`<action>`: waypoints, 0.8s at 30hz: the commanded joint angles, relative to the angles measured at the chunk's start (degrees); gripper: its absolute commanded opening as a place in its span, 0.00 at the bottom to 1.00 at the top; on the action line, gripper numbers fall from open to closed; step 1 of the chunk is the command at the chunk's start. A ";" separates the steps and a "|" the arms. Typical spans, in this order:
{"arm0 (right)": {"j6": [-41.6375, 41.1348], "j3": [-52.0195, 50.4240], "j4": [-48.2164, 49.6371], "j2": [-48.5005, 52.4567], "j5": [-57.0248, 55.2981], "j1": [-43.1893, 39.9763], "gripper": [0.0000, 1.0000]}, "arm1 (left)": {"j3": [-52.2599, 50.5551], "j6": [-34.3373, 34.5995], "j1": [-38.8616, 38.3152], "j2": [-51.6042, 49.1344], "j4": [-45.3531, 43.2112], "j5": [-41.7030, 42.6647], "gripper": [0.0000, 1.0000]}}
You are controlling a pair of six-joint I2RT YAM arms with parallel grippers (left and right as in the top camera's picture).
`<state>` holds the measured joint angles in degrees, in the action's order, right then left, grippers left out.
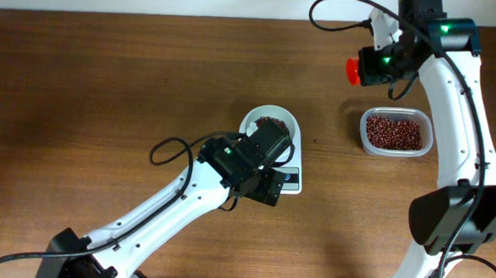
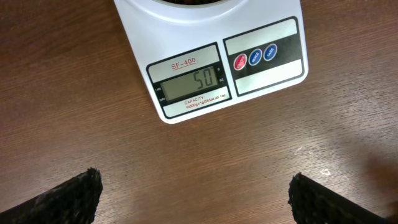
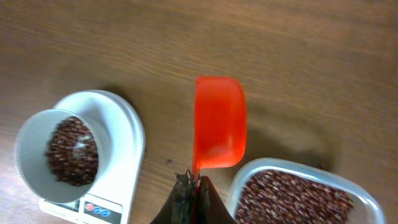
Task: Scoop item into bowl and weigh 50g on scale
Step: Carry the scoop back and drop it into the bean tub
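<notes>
The white bowl stands on the white scale and holds dark red-brown beans; it also shows in the right wrist view with beans. The scale's display reads 50. My left gripper is open and empty, just in front of the scale. My right gripper is shut on the handle of an empty red scoop, held above the table near the clear tub of beans. The scoop is behind the tub.
The left arm crosses the table's front middle, covering part of the scale. The right arm rises along the right side beside the tub. Bare wood table lies to the left.
</notes>
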<state>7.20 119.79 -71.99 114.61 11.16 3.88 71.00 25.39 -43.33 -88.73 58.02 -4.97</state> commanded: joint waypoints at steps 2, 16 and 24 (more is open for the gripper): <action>-3.76 0.42 -4.20 0.11 -9.40 -0.28 0.04 | -0.33 0.72 -0.13 -0.20 0.07 -0.66 0.99; -12.63 -14.23 -7.45 0.15 -11.61 -8.04 0.04 | -0.33 0.72 -0.13 -0.20 0.07 -0.66 0.99; -12.61 -21.40 1.77 0.22 -11.89 -8.15 0.29 | -0.33 0.72 -0.13 -0.20 0.07 -0.66 0.99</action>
<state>-5.06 98.83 -71.16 114.83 -0.21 -4.10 71.00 25.39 -43.33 -88.73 58.00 -4.97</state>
